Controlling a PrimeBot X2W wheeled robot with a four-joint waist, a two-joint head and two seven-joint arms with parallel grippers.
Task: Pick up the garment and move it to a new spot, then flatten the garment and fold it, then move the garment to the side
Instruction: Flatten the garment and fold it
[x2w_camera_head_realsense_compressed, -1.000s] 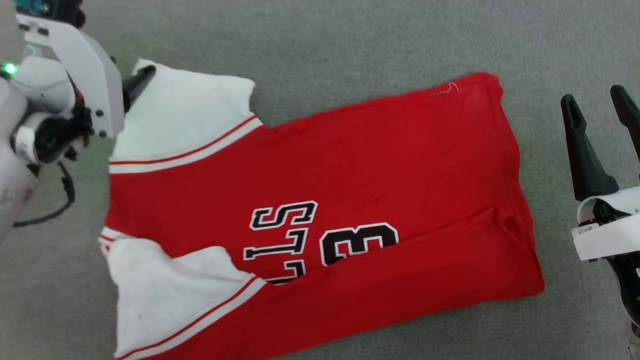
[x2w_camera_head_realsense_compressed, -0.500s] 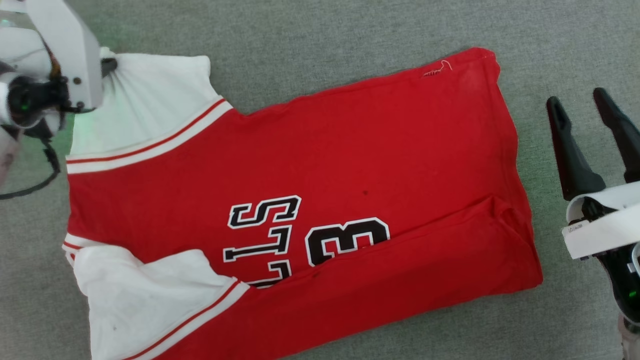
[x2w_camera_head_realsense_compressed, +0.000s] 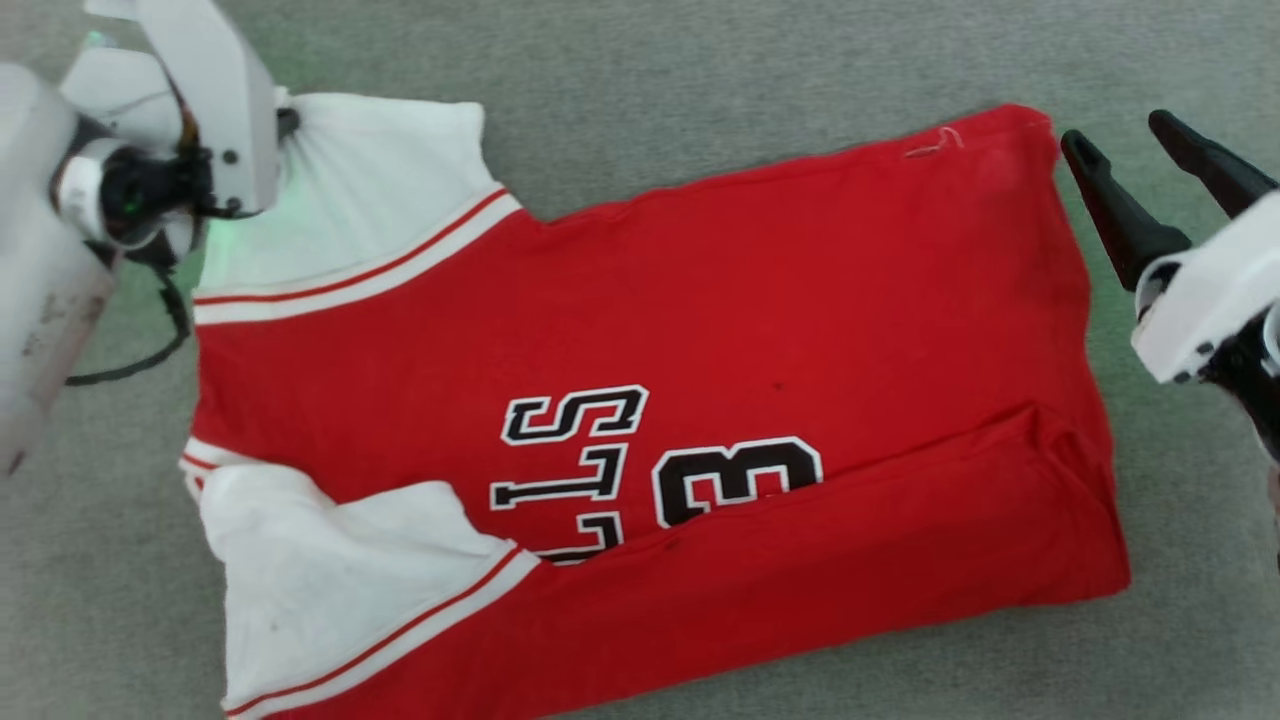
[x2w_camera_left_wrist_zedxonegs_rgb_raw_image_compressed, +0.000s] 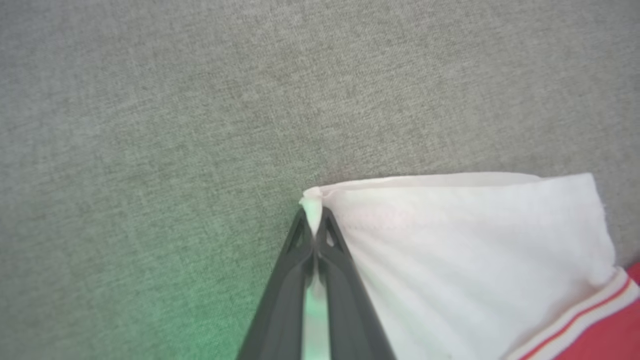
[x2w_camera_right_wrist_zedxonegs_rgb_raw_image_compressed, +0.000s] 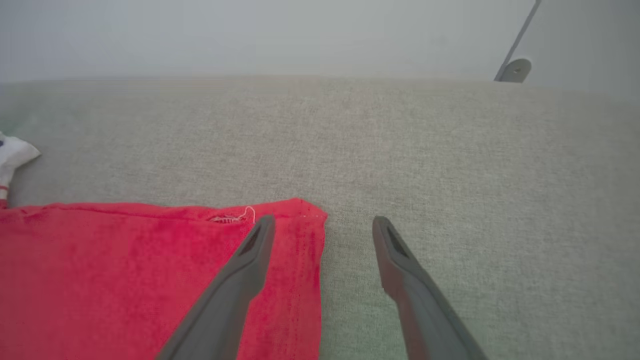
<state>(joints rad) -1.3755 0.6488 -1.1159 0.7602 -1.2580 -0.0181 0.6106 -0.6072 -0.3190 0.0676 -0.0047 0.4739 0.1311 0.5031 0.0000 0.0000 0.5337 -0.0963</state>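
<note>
Folding step: we grip one sleeve corner.
Our left gripper (x2w_camera_left_wrist_zedxonegs_rgb_raw_image_compressed: 314, 226) is pinched on the white sleeve tip (x2w_camera_left_wrist_zedxonegs_rgb_raw_image_compressed: 450, 225) of the red short-sleeved "BULLS 23" jersey (x2w_camera_head_realsense_compressed: 760, 300), lying flat on grey woven fabric (x2w_camera_head_realsense_compressed: 700, 60). Our right gripper (x2w_camera_right_wrist_zedxonegs_rgb_raw_image_compressed: 324, 222), fingers wide, straddles the hem corner (x2w_camera_right_wrist_zedxonegs_rgb_raw_image_compressed: 305, 216) and likely must close there next.

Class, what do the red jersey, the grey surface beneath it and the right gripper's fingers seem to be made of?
The garment: soft knit fabric, matte; it creases and folds. The surface: woven grey cloth, probably, by its fine grain. The fingers of the right gripper: dark, smooth, probably plastic or rubber.
</note>
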